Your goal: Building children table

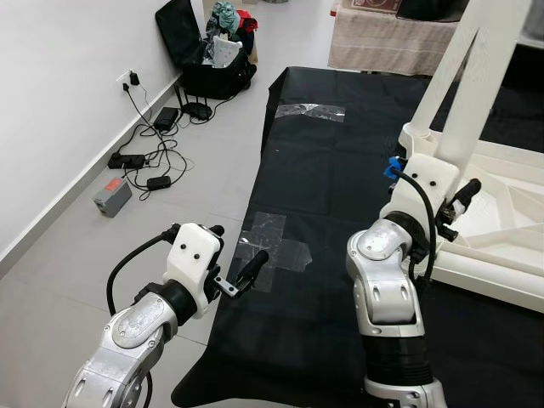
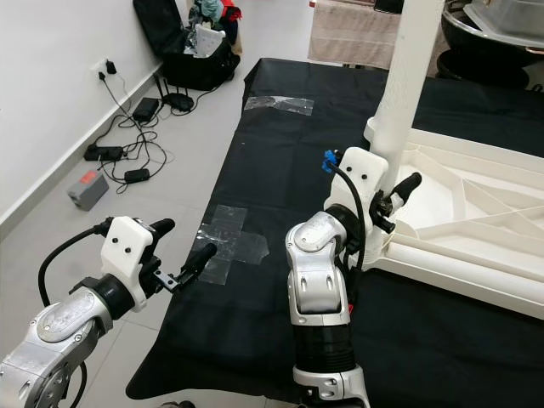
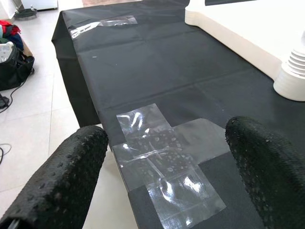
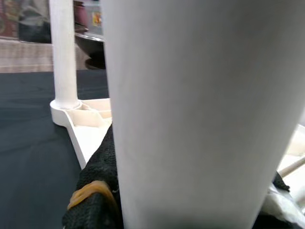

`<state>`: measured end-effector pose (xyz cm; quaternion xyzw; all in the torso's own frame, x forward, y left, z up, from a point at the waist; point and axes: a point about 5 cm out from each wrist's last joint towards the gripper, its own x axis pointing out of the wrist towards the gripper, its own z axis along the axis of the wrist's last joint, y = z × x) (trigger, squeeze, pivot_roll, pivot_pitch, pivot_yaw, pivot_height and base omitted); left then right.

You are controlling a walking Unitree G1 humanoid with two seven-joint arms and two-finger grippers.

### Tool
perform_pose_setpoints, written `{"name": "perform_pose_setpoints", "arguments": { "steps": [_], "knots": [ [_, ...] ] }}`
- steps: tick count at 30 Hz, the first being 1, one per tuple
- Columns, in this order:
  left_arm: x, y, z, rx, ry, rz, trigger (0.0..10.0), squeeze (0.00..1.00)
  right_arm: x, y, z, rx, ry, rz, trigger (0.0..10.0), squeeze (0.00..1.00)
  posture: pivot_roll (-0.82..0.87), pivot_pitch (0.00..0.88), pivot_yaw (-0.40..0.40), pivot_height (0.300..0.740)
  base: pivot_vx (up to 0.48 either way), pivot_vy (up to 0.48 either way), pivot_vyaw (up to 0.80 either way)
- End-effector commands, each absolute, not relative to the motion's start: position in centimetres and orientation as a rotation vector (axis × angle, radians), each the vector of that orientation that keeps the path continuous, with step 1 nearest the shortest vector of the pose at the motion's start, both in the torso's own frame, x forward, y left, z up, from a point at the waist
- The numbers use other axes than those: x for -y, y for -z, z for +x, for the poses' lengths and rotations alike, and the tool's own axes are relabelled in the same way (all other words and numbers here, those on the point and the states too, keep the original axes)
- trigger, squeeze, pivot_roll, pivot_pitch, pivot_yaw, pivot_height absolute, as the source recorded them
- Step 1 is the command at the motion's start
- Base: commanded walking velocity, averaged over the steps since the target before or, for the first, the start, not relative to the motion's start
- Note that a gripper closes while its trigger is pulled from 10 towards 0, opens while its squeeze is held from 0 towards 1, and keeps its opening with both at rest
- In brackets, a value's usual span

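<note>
The white children's table [image 1: 510,229] lies upside down on a black cloth [image 1: 340,170] on a raised table. One white leg [image 1: 459,102] stands up from its near left corner. My right gripper [image 1: 459,197] is at the base of that leg, shut on it; in the right wrist view the leg [image 4: 190,95] sits between the black fingers [image 4: 97,191]. A second upright leg [image 4: 64,57] stands further back. My left gripper [image 1: 234,253] hovers open and empty over the cloth's left edge, above a clear tape patch [image 3: 162,157].
Cables and a power strip [image 1: 140,157] run along the left wall, with a grey box [image 1: 112,196] and a black bag [image 1: 212,51] of clothes. Another tape patch [image 1: 310,110] lies further back on the cloth. A beige-covered piece of furniture [image 1: 382,38] stands behind.
</note>
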<state>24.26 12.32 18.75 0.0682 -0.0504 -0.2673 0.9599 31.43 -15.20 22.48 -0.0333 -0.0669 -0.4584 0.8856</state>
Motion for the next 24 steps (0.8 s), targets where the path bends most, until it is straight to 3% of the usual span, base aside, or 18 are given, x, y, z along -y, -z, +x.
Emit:
{"name": "perform_pose_setpoints", "arguments": {
  "steps": [1,24],
  "knots": [
    [-12.4,-18.3,24.3,0.087,0.543,0.146,10.0,0.0,11.6,-18.6,31.5,-0.187,0.91,0.094,10.0,0.0,0.12,0.193,-0.015,0.74,0.0,0.0,0.0],
    [-12.6,-18.4,24.3,0.086,0.556,0.161,10.0,0.0,17.1,-15.3,30.6,-0.364,1.13,0.193,10.0,0.0,0.13,0.184,0.008,0.74,0.0,0.0,0.0]
  ]
}}
